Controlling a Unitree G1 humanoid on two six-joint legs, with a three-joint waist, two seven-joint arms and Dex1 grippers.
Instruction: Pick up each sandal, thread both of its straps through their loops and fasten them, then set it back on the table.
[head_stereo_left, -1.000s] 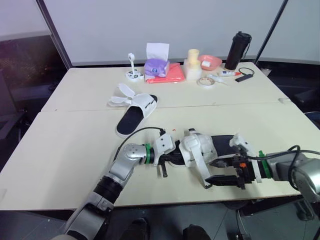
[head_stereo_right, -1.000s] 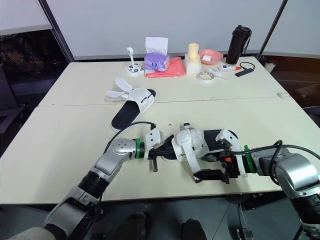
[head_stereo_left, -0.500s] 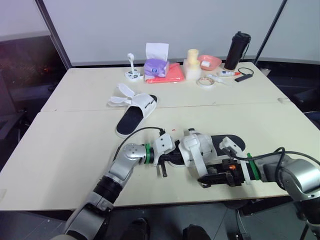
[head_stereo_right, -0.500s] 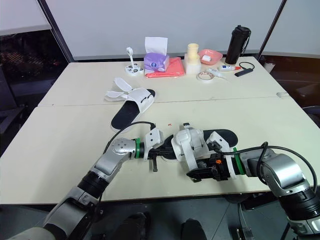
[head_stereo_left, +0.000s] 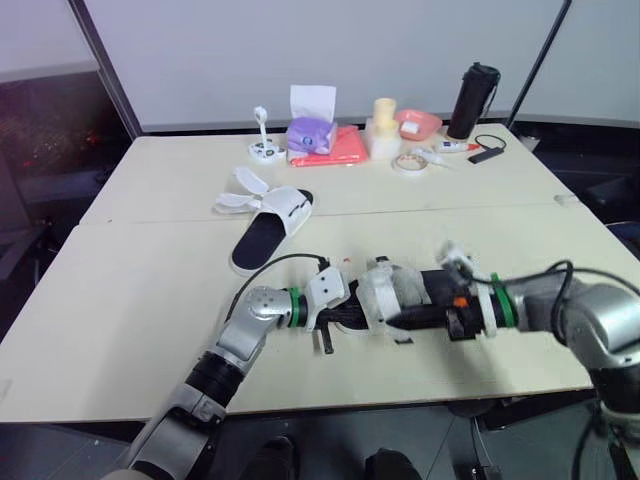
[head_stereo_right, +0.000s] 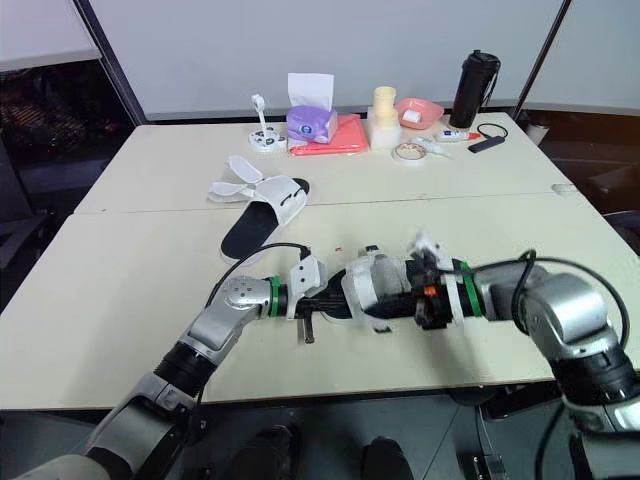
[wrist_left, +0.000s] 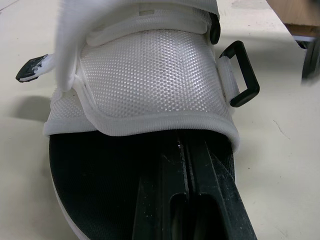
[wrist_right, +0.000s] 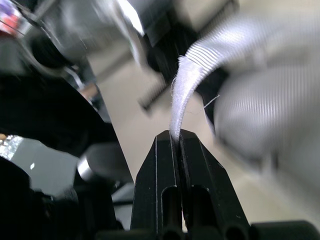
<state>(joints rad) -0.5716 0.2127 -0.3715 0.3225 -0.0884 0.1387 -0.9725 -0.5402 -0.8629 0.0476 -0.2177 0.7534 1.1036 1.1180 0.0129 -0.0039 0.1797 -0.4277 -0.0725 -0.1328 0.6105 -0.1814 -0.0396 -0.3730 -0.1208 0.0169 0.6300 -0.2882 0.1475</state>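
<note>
— Pale table (head_stereo_left: 150, 300), white wall behind, clutter lying along the far edge. Where is the sandal sitting?

— Near sandal (head_stereo_left: 392, 292) is lying close to the front edge, sole down, between your two claws. Second sandal (head_stereo_left: 268, 224) is waiting well apart, toward the far left, straps splayed open.

— What are the claws doing?

— Your left claw (wrist_left: 184, 146) is reaching in at the open end. Its fingers are together, lying on the black footbed (wrist_left: 100, 175) under the white upper (wrist_left: 150, 75). I cannot tell whether they are pinching anything. Your right claw (wrist_right: 178, 136) is clamping the white strap (wrist_right: 184, 85) near its end, fingers tight on it.

— How is it going to handle?

— Judging only: a light shoe, the sole giving a little, the mesh upper holding its arch. The strap is looking limp and flat, so it is likely folding rather than pushing. You are wanting your hold right near the tip, leading it short and straight. A black loop (wrist_left: 241, 75) is standing at the upper's side. It is looking stiff but is hanging on a small tab, so it may be swinging away when touched.

— Risk?

— The sole may be sliding on the smooth tabletop when you are pulling, so your left claw is doing the bracing.
</note>
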